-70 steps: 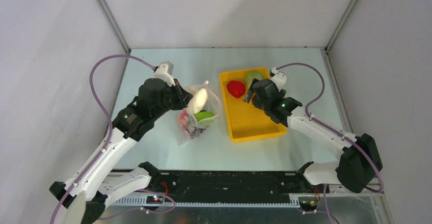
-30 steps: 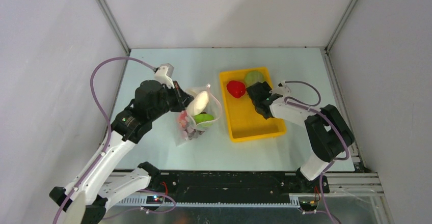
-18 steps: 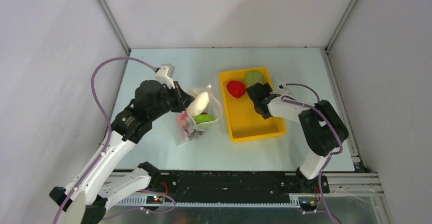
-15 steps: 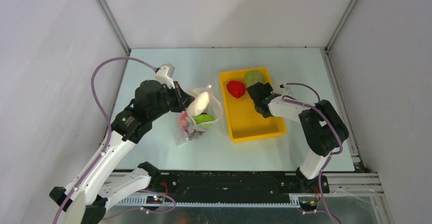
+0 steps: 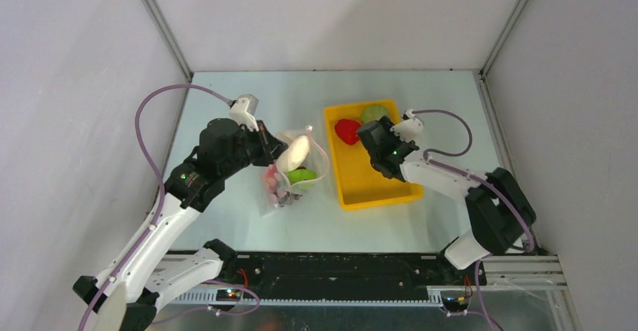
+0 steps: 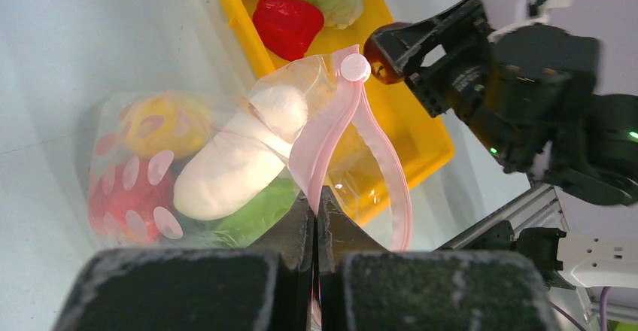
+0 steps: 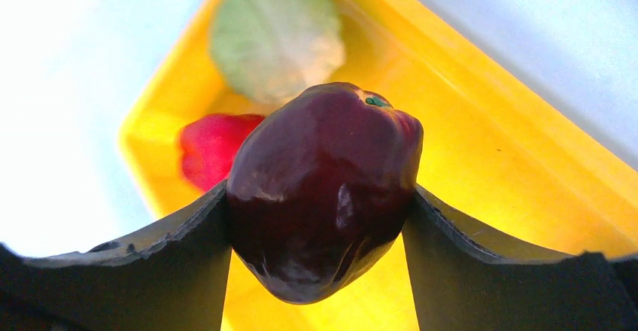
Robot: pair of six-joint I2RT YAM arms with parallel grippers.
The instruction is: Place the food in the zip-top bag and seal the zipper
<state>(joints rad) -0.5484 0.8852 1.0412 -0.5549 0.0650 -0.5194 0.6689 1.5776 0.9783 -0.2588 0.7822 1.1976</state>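
Note:
The clear zip-top bag (image 5: pixel 290 174) stands open beside the yellow tray, with a white radish (image 6: pixel 241 154) and green, yellow and red food inside. My left gripper (image 6: pixel 316 211) is shut on the bag's pink zipper (image 6: pixel 331 132) and holds the mouth up. In the right wrist view, my right gripper (image 7: pixel 320 218) is shut on a dark red apple (image 7: pixel 323 188), both fingers pressed to its sides above the tray. A red pepper (image 5: pixel 347 131) and a pale green cabbage (image 5: pixel 374 112) lie at the tray's far end.
The yellow tray (image 5: pixel 376 192) sits right of the bag, its near half bare. Grey walls with metal posts close off the back and both sides. A black rail runs along the near edge between the arm bases.
My right gripper has closed on the apple and risen a little out of the tray, and its arm has swung outward. The left arm and the bag have stayed still.

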